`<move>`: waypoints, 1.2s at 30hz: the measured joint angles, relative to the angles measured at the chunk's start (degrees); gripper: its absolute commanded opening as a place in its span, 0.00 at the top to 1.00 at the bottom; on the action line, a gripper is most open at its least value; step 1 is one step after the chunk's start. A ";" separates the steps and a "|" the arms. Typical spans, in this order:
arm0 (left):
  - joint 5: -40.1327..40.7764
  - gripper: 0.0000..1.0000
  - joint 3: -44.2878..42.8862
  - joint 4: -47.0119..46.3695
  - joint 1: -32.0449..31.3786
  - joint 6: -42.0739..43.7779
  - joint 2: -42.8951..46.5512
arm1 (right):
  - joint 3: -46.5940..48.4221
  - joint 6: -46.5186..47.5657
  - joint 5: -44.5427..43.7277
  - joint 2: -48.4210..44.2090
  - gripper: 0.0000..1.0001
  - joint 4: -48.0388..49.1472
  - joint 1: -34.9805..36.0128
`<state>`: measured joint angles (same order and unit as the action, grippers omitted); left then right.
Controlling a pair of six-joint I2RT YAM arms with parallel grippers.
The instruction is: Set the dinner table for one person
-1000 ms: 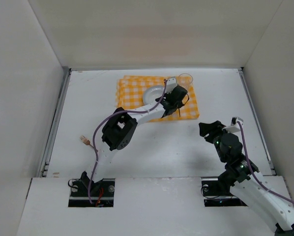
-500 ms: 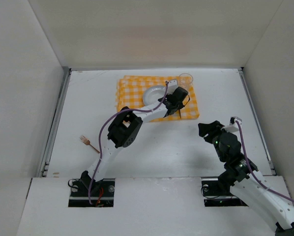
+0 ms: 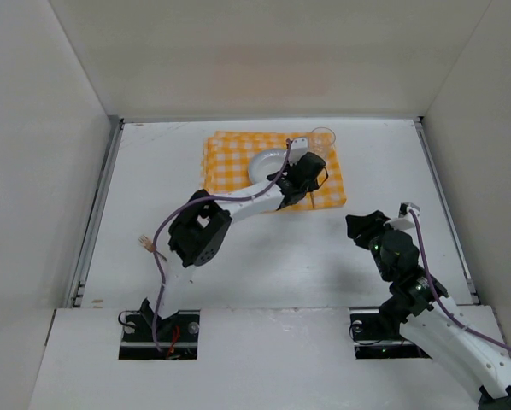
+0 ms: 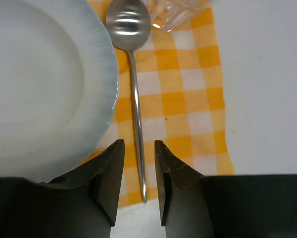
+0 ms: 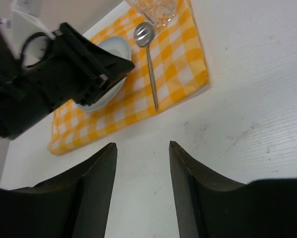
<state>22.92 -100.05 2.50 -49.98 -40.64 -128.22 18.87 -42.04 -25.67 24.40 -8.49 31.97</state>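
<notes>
The dinner table is a white surface with an orange-checked mat at its far middle. On the mat stand a white plate and a clear glass. A metal spoon lies on the mat right of the plate, below the glass. My left gripper hangs open over the spoon's handle end, a finger on each side, and does not hold it; in the top view it covers the spoon. A fork lies on the table at the left. My right gripper is open and empty over bare table.
Metal edge strips run along the table's left and right sides, with white walls beyond. The right wrist view shows the mat, the spoon, the glass and the left arm's black wrist ahead of my right gripper.
The left arm's elbow swung right, then back left, while its gripper stayed over the spoon. The right arm barely moved.
</notes>
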 measured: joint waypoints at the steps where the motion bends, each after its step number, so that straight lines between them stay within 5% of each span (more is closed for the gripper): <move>1: 0.28 0.75 1.92 -0.09 -0.42 0.59 2.54 | -0.02 0.13 0.02 0.00 0.60 0.00 0.04; 5: 2.38 0.91 12.15 -1.97 -2.29 2.67 17.16 | -0.02 0.22 0.81 1.31 0.79 0.59 1.05; 9: 5.73 0.92 27.36 -4.07 -2.03 2.19 36.20 | -0.02 0.22 2.19 6.99 0.78 2.73 3.89; 16: 13.73 0.62 55.36 8.44 9.97 -5.99 60.92 | 1.46 2.51 3.52 23.93 0.54 8.72 14.16; 23: 12.79 0.61 70.14 23.74 20.52 -13.44 72.81 | 5.51 5.11 3.61 34.73 0.51 14.01 22.27; 36: 6.73 0.66 75.47 27.63 28.61 -18.62 76.30 | 5.81 5.42 3.63 37.38 0.50 17.64 24.48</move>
<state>29.65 -24.58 30.13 -21.37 -59.27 -51.92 24.69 -36.62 -22.04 61.78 9.15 56.45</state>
